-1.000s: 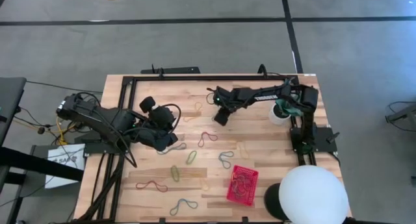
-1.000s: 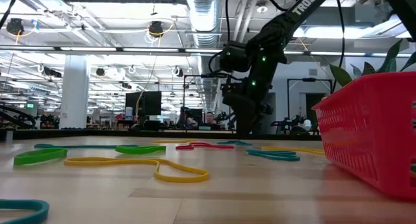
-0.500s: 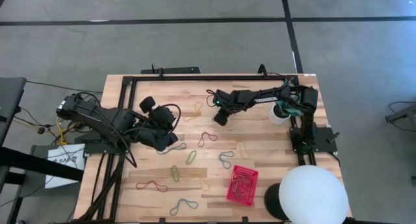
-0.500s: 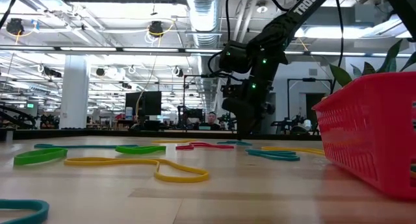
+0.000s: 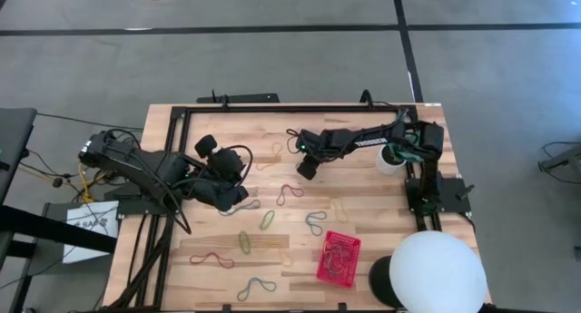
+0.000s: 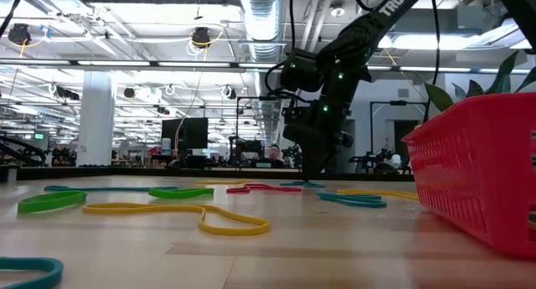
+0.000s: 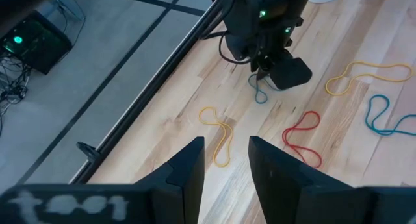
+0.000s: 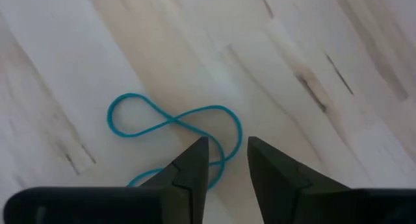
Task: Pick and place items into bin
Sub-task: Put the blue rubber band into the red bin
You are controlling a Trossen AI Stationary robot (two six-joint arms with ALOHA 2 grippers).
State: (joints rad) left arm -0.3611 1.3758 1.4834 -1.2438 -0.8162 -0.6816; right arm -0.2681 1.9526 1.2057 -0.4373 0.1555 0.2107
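Note:
Several rubber-band loops lie flat on the wooden table: a yellow one (image 5: 272, 152), a red one (image 5: 290, 192), a green one (image 5: 267, 220) and a blue one (image 5: 315, 222) among them. The red mesh bin (image 5: 338, 259) stands near the table's near edge with some bands inside. My right gripper (image 5: 308, 164) points down, low over a blue band (image 8: 175, 123), open, with one strand of that band running between its fingertips (image 8: 227, 159). My left gripper (image 5: 238, 197) waits open at the table's left side. My right gripper stands open with a finger (image 8: 195, 162) on each side of one strand of the blue band (image 8: 224, 149), coming from above. I cannot tell whether the fingers touch it. The band lies flat on the table.
A white pot with a green plant (image 5: 392, 157) stands by the right arm's base, and a big white dome (image 5: 436, 272) sits at the near right corner. A black frame rail (image 5: 272, 107) runs along the table's far edge. More bands (image 5: 257, 287) lie toward the near edge.
My right gripper has edged a little toward the table's left while staying low over the blue band. The bands and the bin have kept their places.

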